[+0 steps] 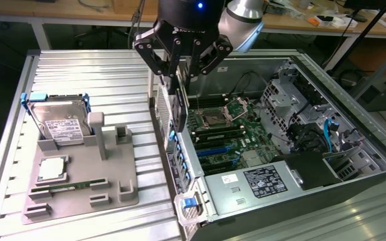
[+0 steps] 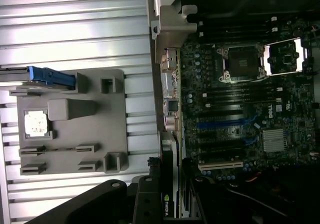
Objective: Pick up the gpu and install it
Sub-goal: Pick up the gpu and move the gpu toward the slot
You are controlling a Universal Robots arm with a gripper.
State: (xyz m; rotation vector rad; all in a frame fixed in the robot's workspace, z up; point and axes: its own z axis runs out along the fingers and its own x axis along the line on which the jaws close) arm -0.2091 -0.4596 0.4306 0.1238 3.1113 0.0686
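While the slatted metal table [image 1: 79,70] carries everything, the biggest thing on it is the open computer case [image 1: 313,206]. It lies on its side and holds a green motherboard [image 1: 226,125] with an empty processor socket [image 1: 221,120], and a labelled power supply [image 1: 260,181] nearer the camera. To the exterior view's left sits a grey holder tray [image 1: 112,186]. A hard drive [image 1: 62,123] stands in its far pocket, a processor chip [image 1: 51,169] lies in a square recess, and a narrow memory stick [image 1: 72,186] rests in a near slot.

The arm is cut off at the frame's top. The gripper [image 1: 177,75] pinches the gpu [image 1: 174,108] between its fingers, above the case wall on the tray side, beside the motherboard's edge. The card's top is hidden in the grip, and its lower end merges with the wall, so contact there cannot be told. It hangs edge-on, its long axis running steeply downward from the fingers. The wrist view shows a logo sticker on it.
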